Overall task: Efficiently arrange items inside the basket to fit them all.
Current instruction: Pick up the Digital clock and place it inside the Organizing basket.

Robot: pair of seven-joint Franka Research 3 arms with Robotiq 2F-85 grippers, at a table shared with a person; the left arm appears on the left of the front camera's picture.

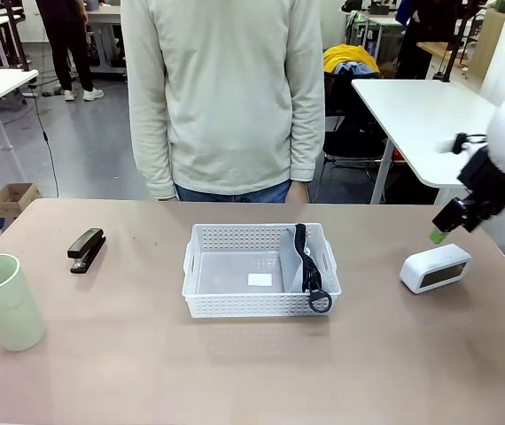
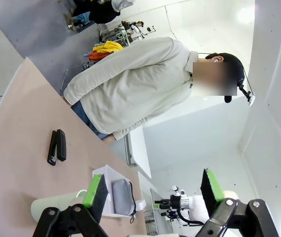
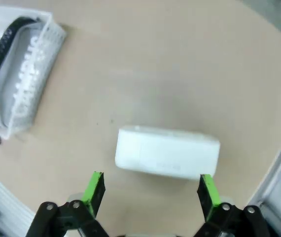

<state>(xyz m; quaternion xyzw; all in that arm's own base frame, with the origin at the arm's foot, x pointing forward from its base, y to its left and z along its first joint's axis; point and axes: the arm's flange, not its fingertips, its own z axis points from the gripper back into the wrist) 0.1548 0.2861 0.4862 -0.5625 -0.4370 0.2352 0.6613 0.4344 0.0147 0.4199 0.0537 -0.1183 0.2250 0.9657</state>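
A person (image 1: pixel 221 97) in a pale long-sleeved top and blue jeans is standing at the far edge of the light brown tabletop (image 1: pixel 235 372), facing across it. Behind, a white table (image 1: pixel 421 106) is standing at the picture's right with a yellow garment (image 1: pixel 350 58) lying heaped on something dark beside it. A small open cardboard box (image 1: pixel 13 202) is sitting on the grey floor (image 1: pixel 84 150) near the tabletop's far-left corner, and a second person (image 1: pixel 68 35) in dark clothes is standing farther back.

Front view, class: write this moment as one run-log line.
right fingers: open, digital clock ahead, untouched | CAMPUS pouch: upright in basket | stapler, green cup: on table, outside
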